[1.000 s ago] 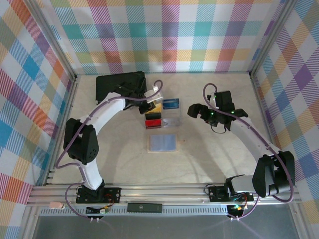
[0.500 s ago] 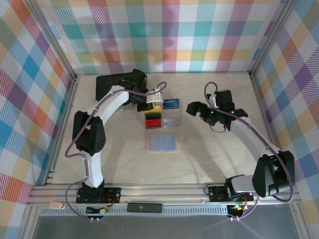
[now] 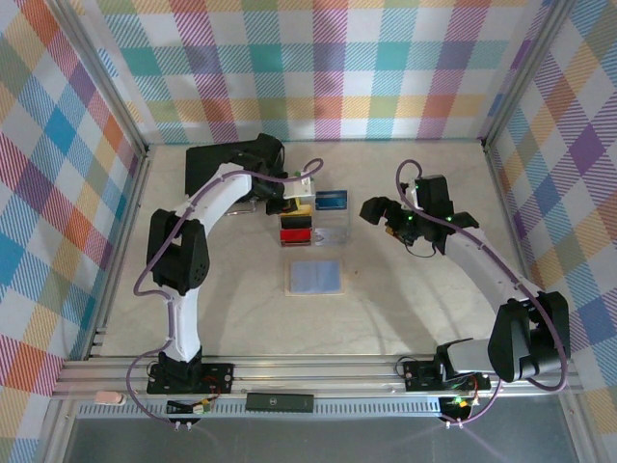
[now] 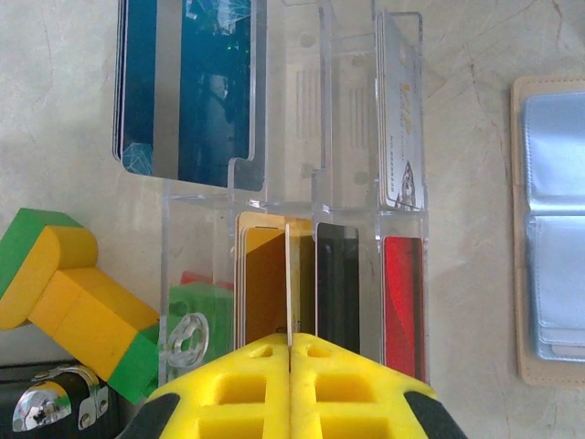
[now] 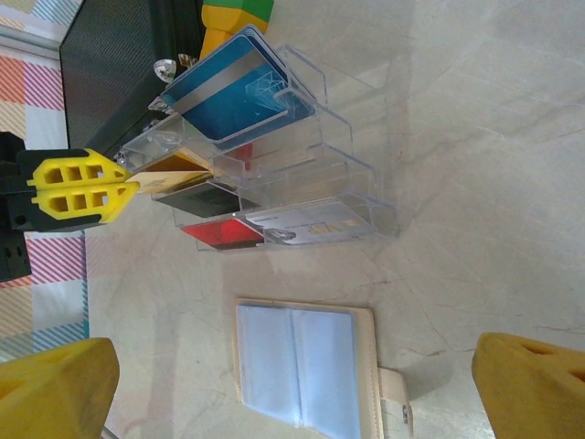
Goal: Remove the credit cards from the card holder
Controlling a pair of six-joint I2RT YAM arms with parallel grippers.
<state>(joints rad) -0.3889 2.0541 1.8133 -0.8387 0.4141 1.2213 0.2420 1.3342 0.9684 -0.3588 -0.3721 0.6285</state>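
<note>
Left pincer (image 4: 291, 349) around tan card (image 4: 263, 283)

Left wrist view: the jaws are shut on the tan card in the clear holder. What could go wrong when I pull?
The left gripper has its jaws shut on only the near edge of the tan card, so it may slip free.
The clear holder looks unanchored and could slide or tip with the card.
The black card sits in the next slot and might get dragged along.
</note>
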